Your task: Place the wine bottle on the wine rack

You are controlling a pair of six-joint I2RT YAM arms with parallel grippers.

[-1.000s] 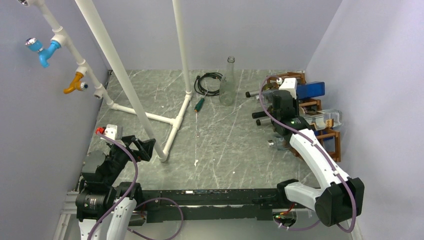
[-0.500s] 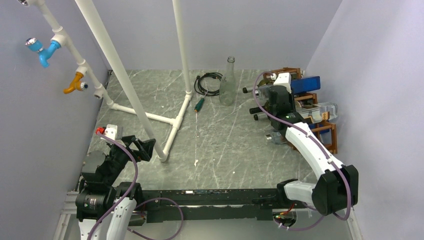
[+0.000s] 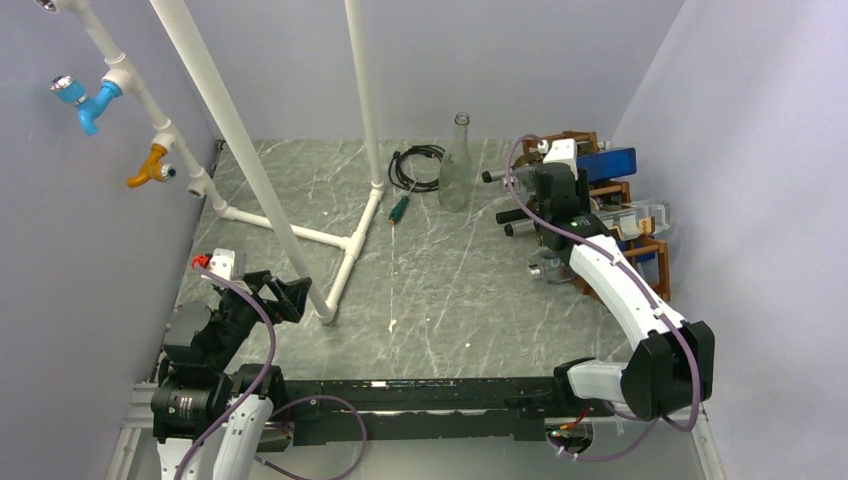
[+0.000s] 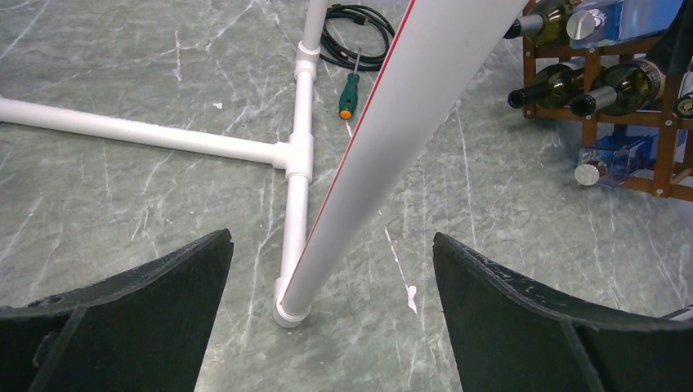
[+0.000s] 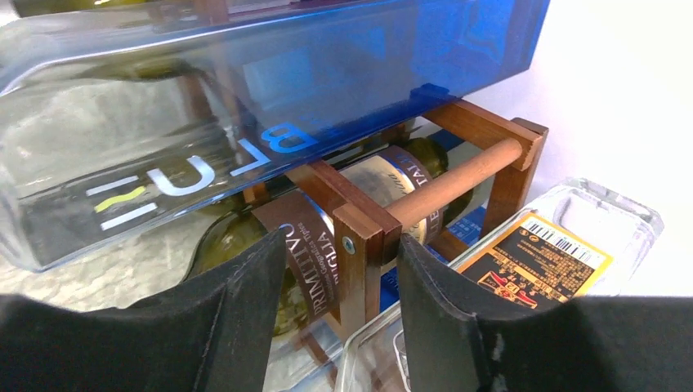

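Right gripper (image 5: 339, 245) parted astride wine rack (image 5: 482, 167) post, apparently clear; left gripper (image 4: 331, 241) spread wide.

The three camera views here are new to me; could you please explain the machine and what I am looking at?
Two robot arms are bolted at a table's near edge. The overhead view looks down from behind them; the other two come from cameras on the wrists. The left gripper is open, facing a white pipe frame. The right gripper is open at the wine rack, which holds several bottles; it grips nothing. A clear bottle, a cable coil and a screwdriver are on the table.
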